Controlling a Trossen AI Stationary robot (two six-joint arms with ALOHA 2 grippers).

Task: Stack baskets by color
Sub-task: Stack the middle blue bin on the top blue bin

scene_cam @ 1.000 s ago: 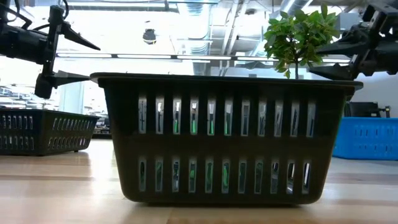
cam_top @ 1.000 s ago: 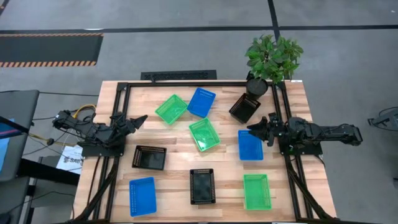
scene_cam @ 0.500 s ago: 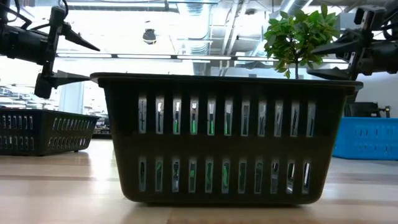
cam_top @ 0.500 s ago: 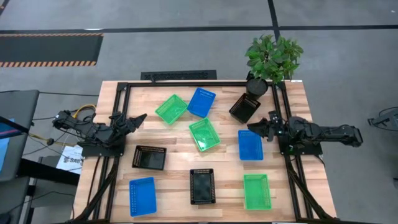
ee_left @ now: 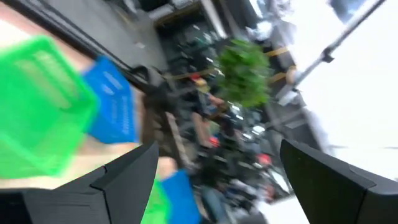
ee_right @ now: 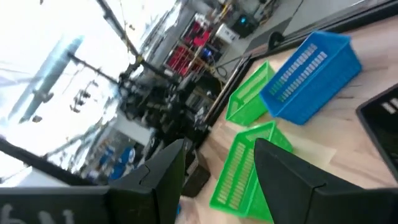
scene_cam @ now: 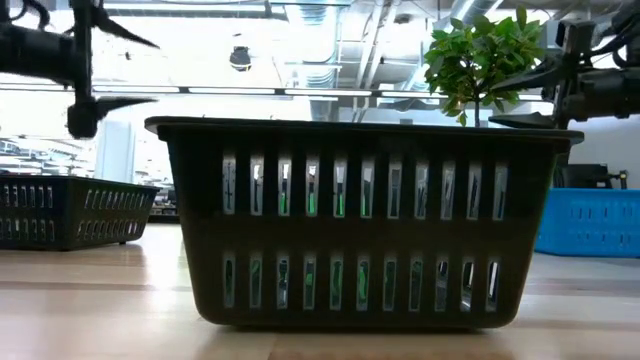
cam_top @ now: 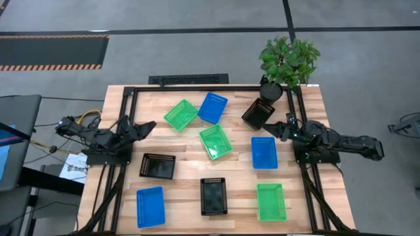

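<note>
Several baskets sit on their bottoms on the wooden table [cam_top: 190, 157]. The green baskets are at far centre [cam_top: 180, 114], at the middle [cam_top: 216, 141] and near right [cam_top: 271, 202]. The blue ones are at far centre [cam_top: 212, 107], right of the middle [cam_top: 264, 152] and near left [cam_top: 150, 206]. Black ones lie far right [cam_top: 258, 113], left [cam_top: 157, 166] and near centre [cam_top: 212, 196]. My left gripper [cam_top: 148, 125] hovers open at the left side. My right gripper [cam_top: 268, 131] hovers open between the far-right black basket and the right blue one. Neither touches a basket.
A potted green plant [cam_top: 289, 60] stands at the far right corner. A black frame [cam_top: 197, 88] runs along the table's far edge and down both sides past the arm bases. In the low view the near black basket [scene_cam: 360, 220] fills the foreground.
My left gripper has tipped upward a little and stays open. My right gripper has rolled about its own axis and swung slightly toward the table's far edge, toward the far-right black basket, still open. No basket has moved.
</note>
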